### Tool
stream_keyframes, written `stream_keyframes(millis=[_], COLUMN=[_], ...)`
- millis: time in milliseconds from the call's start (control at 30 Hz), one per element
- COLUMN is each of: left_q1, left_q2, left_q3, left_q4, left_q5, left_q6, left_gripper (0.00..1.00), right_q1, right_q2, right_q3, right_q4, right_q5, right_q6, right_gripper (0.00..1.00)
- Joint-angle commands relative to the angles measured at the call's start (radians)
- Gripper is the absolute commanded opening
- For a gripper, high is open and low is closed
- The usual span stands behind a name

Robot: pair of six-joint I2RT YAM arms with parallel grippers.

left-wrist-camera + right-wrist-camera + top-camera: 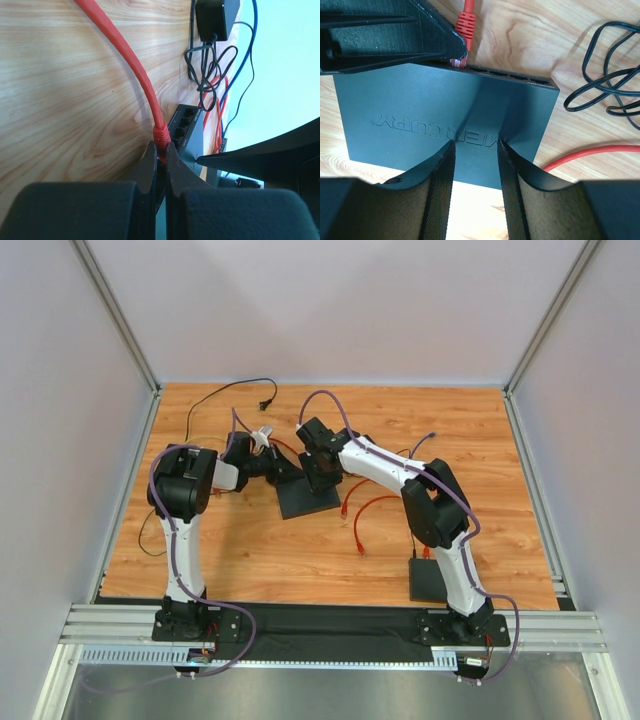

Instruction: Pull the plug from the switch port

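Overhead, the switch [305, 505] lies flat on the wooden surface [250, 550], about midway between the two arms. The left claw [293, 477] reaches its far left edge, and the right claw [318, 480] comes down over its far right part. Loose red cables [375, 502] curl to the right of the switch, and a black power adapter [428, 580] lies well to its near right.

From the left wrist, the left claw [160, 150] is clenched on the red plug [161, 134], its two fingers pressed together around the plug's lower end. The plug sits at the end port of the switch [187, 135], the one nearest the claw. Its red cable [125, 55] runs away from the switch across the surface [60, 100]. Beyond the switch lie a tangled black cord [210, 75], a second adapter [215, 17] and a blue cable [245, 60].

From the right wrist, the right claw [475, 150] is released, its fingers [442, 180] standing apart with nothing between them. Their tips are down at the top face of the switch [420, 100], near its close edge; I cannot tell whether they press on it. At the switch's far edge the plug [466, 22] meets its port, the left claw [460, 50] around it. A black cord [605, 75] lies to the right of the switch.
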Motion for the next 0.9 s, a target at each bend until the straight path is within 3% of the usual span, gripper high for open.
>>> stream_keyframes(millis=[0,233,400,633,867], left_q1=[0.008,0.008,-0.011,-0.014,-0.015], left_q2=[-0.042,-0.027,-0.079,-0.155,-0.293], left_q3=[0.013,0.011,0.046,0.049,0.060], left_q4=[0.155,0.221,0.014,-0.020,-0.257], left_q5=[-0.178,-0.232,-0.303,-0.318,-0.399], left_q6=[-0.018,-0.056,0.080,0.168,0.335], left_gripper=[0.00,0.00,0.00,0.00,0.00], right_q1=[0.007,0.009,0.009,0.007,0.007], right_q2=[0.081,0.088,0.110,0.111,0.096], right_q3=[-0.047,-0.051,-0.039,-0.036,-0.036], right_q4=[-0.054,-0.043,-0.043,-0.046,-0.052], right_q5=[-0.014,-0.072,-0.091,-0.094,-0.086], right_q6=[0.023,0.034,0.037,0.032,0.015], right_gripper=[0.41,0.41,0.41,0.41,0.42])
